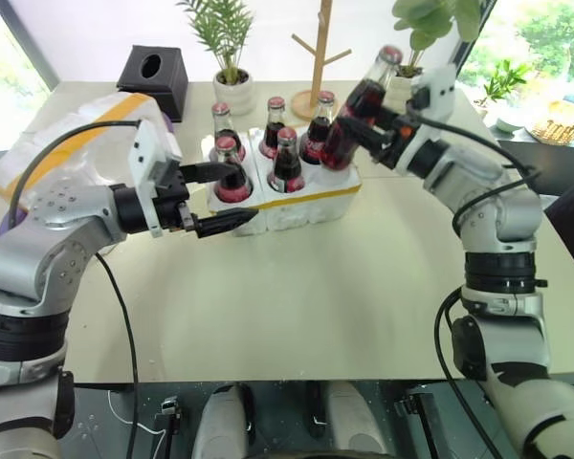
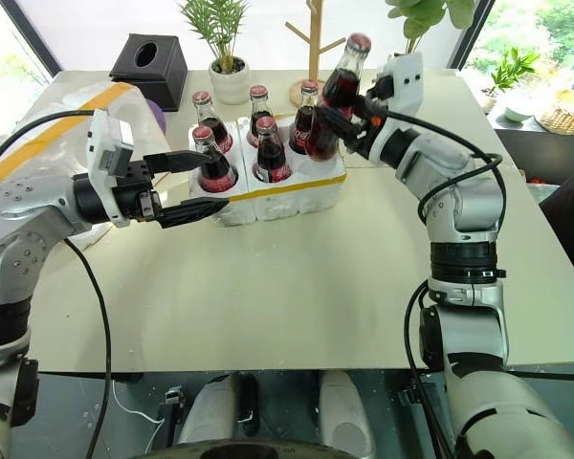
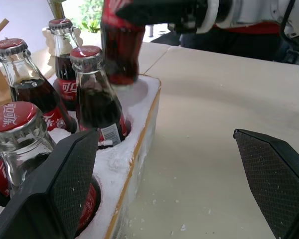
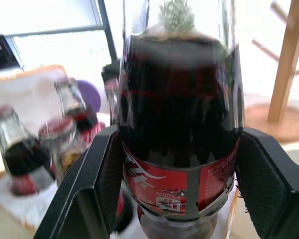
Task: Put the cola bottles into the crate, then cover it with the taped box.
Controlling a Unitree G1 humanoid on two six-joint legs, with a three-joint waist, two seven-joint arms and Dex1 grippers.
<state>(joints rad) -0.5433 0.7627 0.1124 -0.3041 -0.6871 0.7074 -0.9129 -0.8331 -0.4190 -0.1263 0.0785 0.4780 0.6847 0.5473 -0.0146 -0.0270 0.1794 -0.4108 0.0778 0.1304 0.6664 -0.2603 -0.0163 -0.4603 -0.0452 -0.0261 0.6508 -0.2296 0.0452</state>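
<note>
cola bottle (image 1: pixel 356 120) tilts cap-up in right end effector (image 1: pixel 362 134)'s grip; left end effector (image 1: pixel 220 199) gapes empty.

A pale cream table (image 1: pixel 297 306) carried everything. On it sat a low white styrofoam crate (image 1: pixel 311 203) with a thin yellow tape band, near the far side. Left of it lay a large white styrofoam box (image 1: pixel 62 143) (wrapped in wide yellow tape). Behind stood a black tissue box (image 1: pixel 154 78), a white potted plant (image 1: pixel 233 91) and a wooden stand (image 1: pixel 318 57).

Glossy glass cola bottles (image 1: pixel 286 163) sit in a rough, crumbly white styrofoam crate (image 1: pixel 306 203) on a smooth matt table (image 1: pixel 297 296).
</note>
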